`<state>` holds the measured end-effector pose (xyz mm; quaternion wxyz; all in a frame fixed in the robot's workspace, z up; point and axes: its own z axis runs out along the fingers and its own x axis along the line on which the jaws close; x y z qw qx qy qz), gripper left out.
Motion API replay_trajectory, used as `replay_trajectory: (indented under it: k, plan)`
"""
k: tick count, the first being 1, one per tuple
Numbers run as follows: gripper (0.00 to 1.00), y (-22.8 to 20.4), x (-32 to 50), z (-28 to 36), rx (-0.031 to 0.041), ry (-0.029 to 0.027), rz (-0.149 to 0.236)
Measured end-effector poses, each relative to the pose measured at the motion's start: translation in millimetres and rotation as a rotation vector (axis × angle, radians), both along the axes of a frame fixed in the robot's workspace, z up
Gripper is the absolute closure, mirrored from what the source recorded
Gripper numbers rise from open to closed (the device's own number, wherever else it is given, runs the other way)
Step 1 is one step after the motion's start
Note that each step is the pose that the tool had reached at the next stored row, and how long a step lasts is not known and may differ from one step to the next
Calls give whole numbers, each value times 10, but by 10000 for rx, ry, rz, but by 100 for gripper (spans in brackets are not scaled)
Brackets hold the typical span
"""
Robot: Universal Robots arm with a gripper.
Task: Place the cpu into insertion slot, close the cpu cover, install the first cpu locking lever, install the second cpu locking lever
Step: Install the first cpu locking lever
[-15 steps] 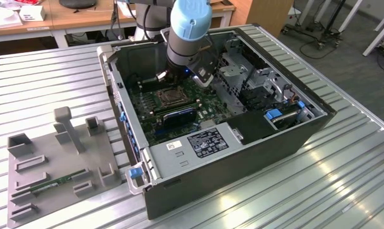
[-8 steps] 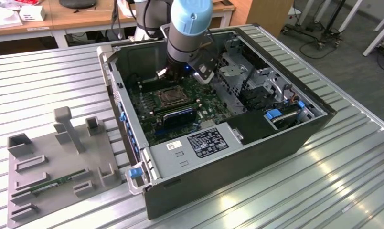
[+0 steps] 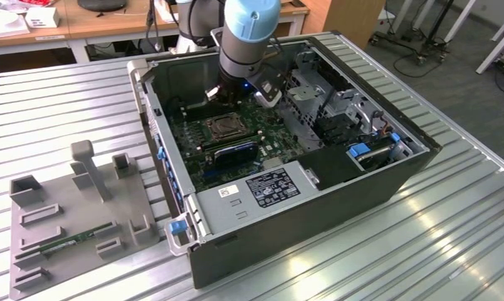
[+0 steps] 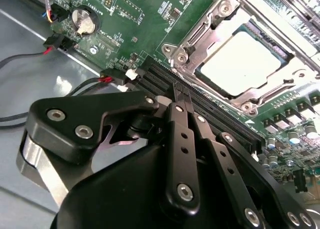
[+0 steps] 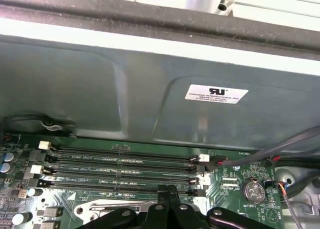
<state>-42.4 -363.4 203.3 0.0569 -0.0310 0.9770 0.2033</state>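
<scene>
Black linkages of my end effector (image 4: 181, 96) crowd the second wrist view; its fingers are pressed together, gripping nothing, poised over the black memory slots (image 5: 125, 164) just beside the insertion slot (image 4: 240, 59). I see the cpu (image 4: 240, 64) seated there with the cpu cover (image 4: 207, 31) down around it. My worry: these closed tips could clip a memory slot latch or skid off a thin locking lever.
</scene>
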Motion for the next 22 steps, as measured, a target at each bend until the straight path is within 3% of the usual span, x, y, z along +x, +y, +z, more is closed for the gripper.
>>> replay_trajectory:
  k: [1,2,3,5,6,11,12,13,22]
  plan:
    - [89,0,0,0,0,10,0]
    - [89,0,1,-1,-5,72,3]
    - [89,0,2,-2,-24,185,2]
    - [89,0,4,-4,-79,501,2]
    - [89,0,5,-5,-90,585,1]
    - [89,1,5,-5,-108,625,0]
    - [89,3,5,-4,-199,628,-3]
    - [89,4,5,-4,-362,626,-8]
    - [89,12,5,-4,-1995,659,-47]
